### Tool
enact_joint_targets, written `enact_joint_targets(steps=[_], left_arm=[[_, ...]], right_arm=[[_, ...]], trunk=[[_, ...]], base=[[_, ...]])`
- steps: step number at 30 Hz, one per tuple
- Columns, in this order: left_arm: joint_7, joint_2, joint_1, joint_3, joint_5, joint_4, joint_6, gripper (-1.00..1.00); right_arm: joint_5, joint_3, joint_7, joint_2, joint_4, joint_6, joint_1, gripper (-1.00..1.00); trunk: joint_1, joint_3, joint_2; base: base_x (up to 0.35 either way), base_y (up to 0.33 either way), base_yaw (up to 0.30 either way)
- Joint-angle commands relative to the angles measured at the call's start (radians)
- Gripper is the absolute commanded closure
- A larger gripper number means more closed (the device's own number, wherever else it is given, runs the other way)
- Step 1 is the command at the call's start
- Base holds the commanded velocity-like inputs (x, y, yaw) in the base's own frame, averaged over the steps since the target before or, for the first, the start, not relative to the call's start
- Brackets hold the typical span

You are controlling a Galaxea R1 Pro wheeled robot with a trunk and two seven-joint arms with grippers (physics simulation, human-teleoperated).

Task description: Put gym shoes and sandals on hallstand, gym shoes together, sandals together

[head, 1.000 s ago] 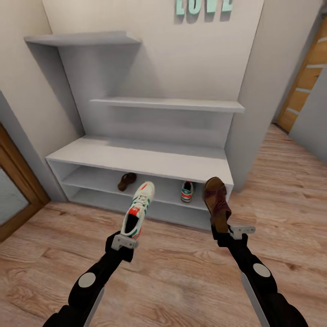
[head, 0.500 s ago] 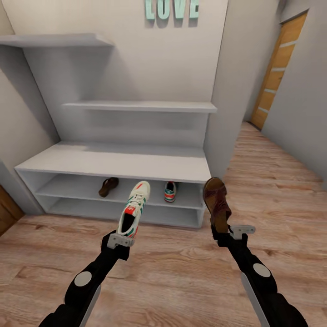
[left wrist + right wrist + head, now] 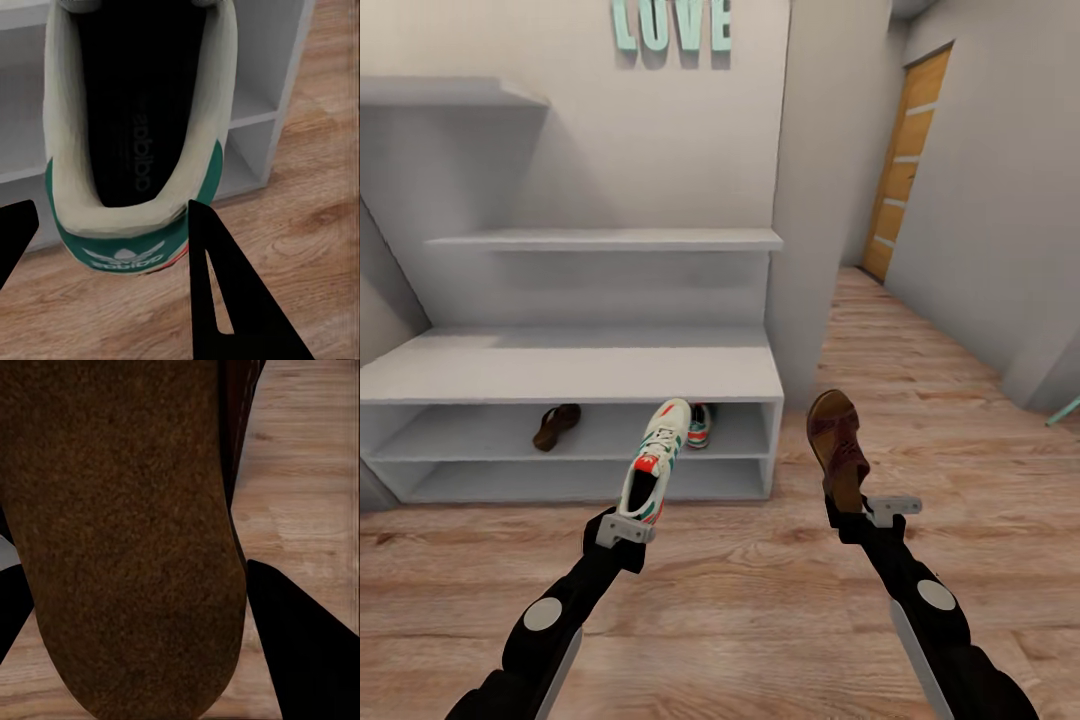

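Hallstand [image 3: 560,370] farther left than before

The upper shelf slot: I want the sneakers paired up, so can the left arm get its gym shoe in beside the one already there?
Probably yes. The left gripper holds its gym shoe facing the upper shelf slot, whose front is open, with free space beside the shelved gym shoe. The hallstand still looks a reach away.

Teal "LOVE" letters [image 3: 671,25] on pale wall; orange-brown wooden door [image 3: 905,165] at far right down corridor.
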State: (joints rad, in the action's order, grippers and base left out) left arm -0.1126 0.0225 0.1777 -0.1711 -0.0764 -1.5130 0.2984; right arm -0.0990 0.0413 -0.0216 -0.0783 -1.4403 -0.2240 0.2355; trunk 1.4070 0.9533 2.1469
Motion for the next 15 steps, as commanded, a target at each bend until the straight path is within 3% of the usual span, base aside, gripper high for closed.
enact_joint_targets(steps=[1,6,12,15], left_arm=[[-0.004,0.000,0.000,0.000,-0.008,-0.002,0.005,1.00],[-0.004,0.000,0.000,-0.001,-0.008,-0.002,0.005,1.00],[-0.004,0.000,0.000,-0.001,-0.009,-0.003,0.004,1.00],[-0.004,0.000,0.000,-0.001,-0.009,-0.003,0.004,1.00]], right_arm=[[-0.010,0.002,-0.003,-0.001,-0.001,-0.005,0.001,1.00],[-0.008,0.002,-0.003,-0.001,-0.001,-0.006,0.001,1.00],[-0.001,-0.006,0.000,-0.006,-0.005,-0.006,0.001,1.00],[-0.003,-0.020,0.000,-0.009,-0.007,-0.006,0.001,1.00]], trunk=[[0.000,0.000,0.000],[0.000,-0.003,0.000],[0.000,-0.004,0.000],[0.000,-0.004,0.000]], base=[[0.000,0.000,-0.257],[0.000,0.000,-0.205],[-0.012,0.000,-0.029],[-0.215,0.000,-0.002]])
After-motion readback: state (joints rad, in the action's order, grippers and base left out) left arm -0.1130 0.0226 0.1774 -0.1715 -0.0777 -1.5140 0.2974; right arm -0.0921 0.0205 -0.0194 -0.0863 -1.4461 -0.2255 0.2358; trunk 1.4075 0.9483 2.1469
